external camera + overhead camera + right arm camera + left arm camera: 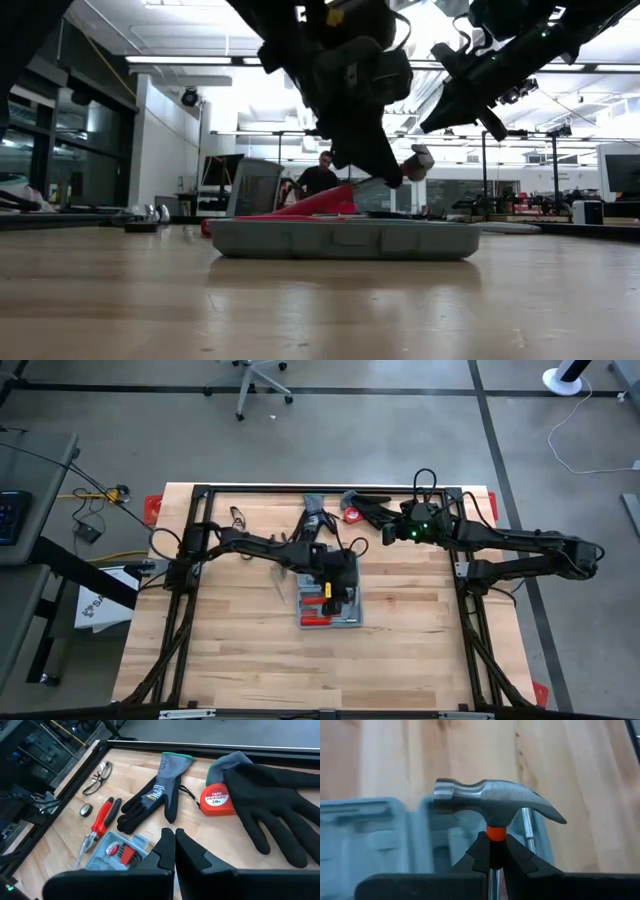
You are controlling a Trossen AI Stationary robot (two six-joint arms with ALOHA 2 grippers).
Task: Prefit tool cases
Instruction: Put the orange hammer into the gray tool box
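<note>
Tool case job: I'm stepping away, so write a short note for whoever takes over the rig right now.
Left hand: shut on the hammer, gripping its neck just below the head, held over the open tool case.
Right hand: shut, empty, raised near the table's far edge above the gloves and tape measure.
Tool case: mid-table, open, some red-handled tools already inside.
Loose: pliers beside the case, safety glasses near the far left corner.
Done: hammer picked up.
Left: seat the hammer in its slot, then probably fit the pliers.
</note>
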